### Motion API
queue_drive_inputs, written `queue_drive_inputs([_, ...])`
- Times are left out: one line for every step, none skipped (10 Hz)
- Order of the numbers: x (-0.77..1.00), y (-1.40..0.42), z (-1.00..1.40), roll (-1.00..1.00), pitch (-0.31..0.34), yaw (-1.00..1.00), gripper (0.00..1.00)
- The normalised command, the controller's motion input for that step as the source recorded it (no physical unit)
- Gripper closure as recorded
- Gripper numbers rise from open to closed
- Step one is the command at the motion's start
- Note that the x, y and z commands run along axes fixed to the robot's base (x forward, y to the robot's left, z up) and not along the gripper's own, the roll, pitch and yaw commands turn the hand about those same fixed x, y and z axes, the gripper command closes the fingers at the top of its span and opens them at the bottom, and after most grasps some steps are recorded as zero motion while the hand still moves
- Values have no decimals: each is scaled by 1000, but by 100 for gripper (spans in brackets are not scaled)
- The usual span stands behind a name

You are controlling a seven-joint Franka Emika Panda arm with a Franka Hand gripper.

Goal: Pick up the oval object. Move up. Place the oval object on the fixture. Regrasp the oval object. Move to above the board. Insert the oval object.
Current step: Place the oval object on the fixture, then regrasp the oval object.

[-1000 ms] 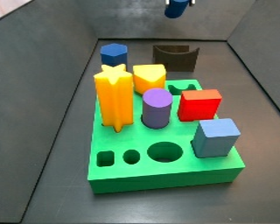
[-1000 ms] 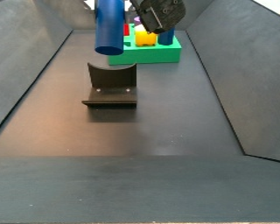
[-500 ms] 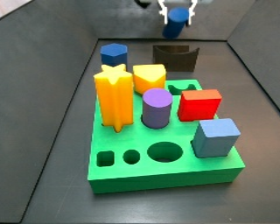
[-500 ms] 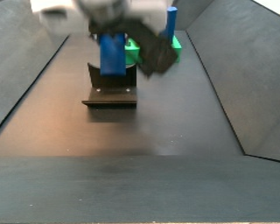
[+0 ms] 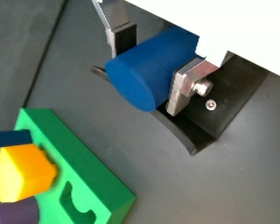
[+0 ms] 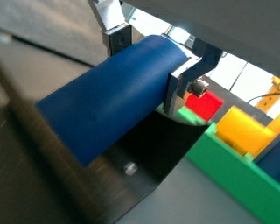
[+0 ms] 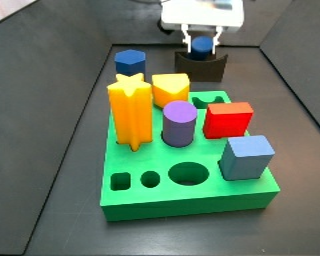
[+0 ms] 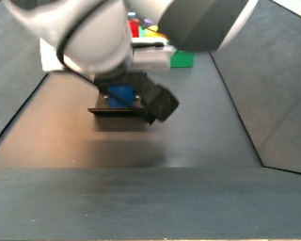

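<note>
The oval object [image 5: 150, 68] is a smooth deep blue peg, also seen in the other wrist view [image 6: 113, 98]. My gripper [image 5: 153, 54] is shut on it, a silver finger on each side. It is just above the notch of the dark fixture [image 5: 219, 109], also visible below it in a wrist view [image 6: 154, 157]. In a side view the gripper [image 7: 200, 40] is at the fixture [image 7: 203, 68] behind the green board [image 7: 190, 190]. In the other side view the arm hides most of the fixture [image 8: 119, 111]; a bit of blue peg [image 8: 119, 94] shows.
The board holds a yellow star [image 7: 129, 112], purple cylinder [image 7: 179, 123], red block [image 7: 230, 120], light blue block [image 7: 248, 156], yellow piece [image 7: 170, 88] and a dark blue hexagonal piece [image 7: 131, 60]. Grey walls enclose the floor.
The gripper has come down with the blue peg from high above to the fixture, and the peg is now just above the notch.
</note>
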Motion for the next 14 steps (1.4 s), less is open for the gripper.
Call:
queue_drive_inputs([105, 87, -392, -144, -47, -125, 100])
queue_drive_inputs([83, 122, -319, -117, -63, -99, 100])
queue_drive_inputs([83, 122, -319, -117, -63, -99, 100])
queue_drive_inputs([74, 133, -319, -115, -66, -89, 100])
queue_drive_inputs([75, 135, -316, -114, -66, -90, 100])
queue_drive_inputs([0, -500, -167, 0, 0, 0, 100])
queue_drive_inputs([0, 0, 0, 0, 0, 0, 0])
queue_drive_inputs([0, 0, 1000, 54, -12, 79, 0])
queue_drive_inputs([-3, -2, 1000, 55, -8, 80, 0])
queue_drive_inputs([-29, -5, 1000, 57, 17, 74, 0])
queue_drive_inputs([-40, -4, 1000, 54, 44, 60, 0])
queue_drive_inputs([-40, -3, 1000, 50, 59, 48, 0])
queue_drive_inputs([-37, 1, 904, 44, 82, 29, 0])
queue_drive_inputs([-34, 5, 655, 30, 90, 5, 0])
